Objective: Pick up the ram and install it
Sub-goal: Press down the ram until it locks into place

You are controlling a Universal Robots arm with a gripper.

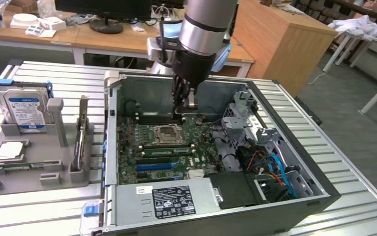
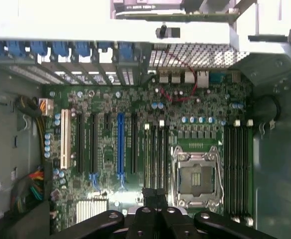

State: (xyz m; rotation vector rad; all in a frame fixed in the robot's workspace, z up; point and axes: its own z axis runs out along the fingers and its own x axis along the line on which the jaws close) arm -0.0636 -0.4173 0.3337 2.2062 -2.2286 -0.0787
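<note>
The ram (image 1: 81, 132) is a long thin stick standing on its edge in the grey holder (image 1: 44, 169), outside the case on the exterior view's left. My gripper (image 1: 187, 104) hangs inside the open computer case (image 1: 293, 142), well above the motherboard (image 2: 105, 144), over the area by the CPU socket (image 1: 167, 132) and the memory slots on its near side. Its fingers are shut and I see nothing between them. In the wrist view the dark fingertips (image 2: 154, 195) sit over the board next to the memory slots (image 2: 156, 149) and the CPU socket (image 2: 197, 177).
A hard drive with a blue label (image 1: 23, 110) and a small silver CPU chip (image 1: 10, 150) rest on the same holder. A green stick (image 1: 165, 151) lies along the slots on the socket's near side. The drive cage and cables (image 1: 267, 162) crowd the case's right; the power supply (image 1: 172, 199) fills its front.
</note>
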